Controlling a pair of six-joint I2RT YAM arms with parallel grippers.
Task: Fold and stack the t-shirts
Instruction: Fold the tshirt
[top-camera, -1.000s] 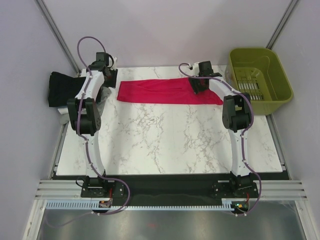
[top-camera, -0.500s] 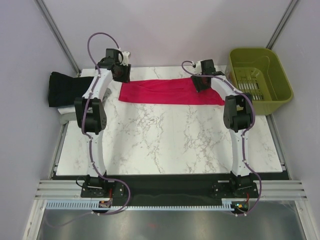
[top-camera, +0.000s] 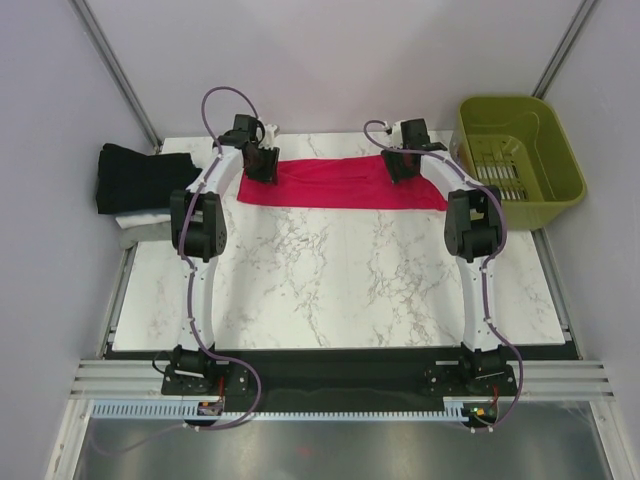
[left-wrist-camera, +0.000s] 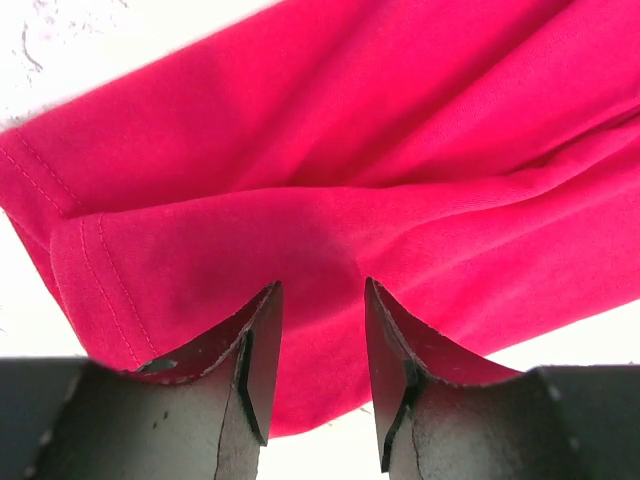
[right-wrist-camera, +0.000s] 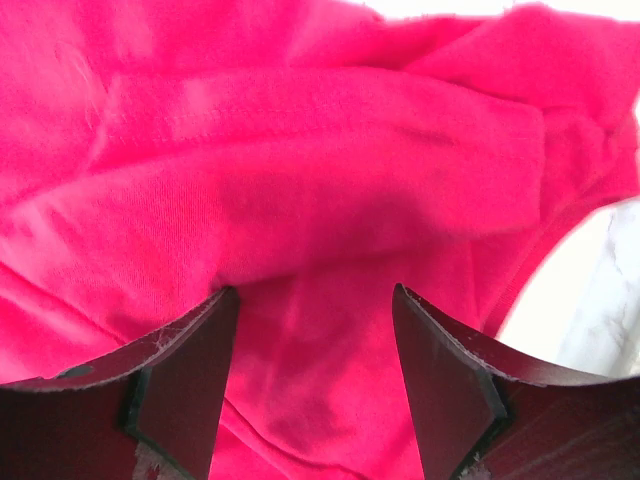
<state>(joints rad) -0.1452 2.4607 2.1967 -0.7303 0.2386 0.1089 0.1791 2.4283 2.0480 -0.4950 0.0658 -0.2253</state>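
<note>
The crimson-pink t-shirt (top-camera: 330, 183) lies folded into a long strip across the far part of the marble table (top-camera: 330, 280). My left gripper (top-camera: 262, 166) hangs over the strip's left end. In the left wrist view it (left-wrist-camera: 320, 300) is open, with the hemmed edge of the pink cloth (left-wrist-camera: 350, 150) below its tips. My right gripper (top-camera: 400, 165) is over the strip's right part. It (right-wrist-camera: 315, 300) is open wide just above the rumpled pink cloth (right-wrist-camera: 300, 150). A folded black t-shirt (top-camera: 135, 177) lies at the far left on top of white and grey ones (top-camera: 142, 226).
An olive-green plastic basket (top-camera: 520, 160) stands off the table's far right corner. Pale walls and slanted frame posts close in the back and sides. Both arm bases are bolted at the near edge.
My left arm has swung right, from beside the black pile to the pink shirt's left end. The right gripper has hardly moved, and the shirt lies as before.
</note>
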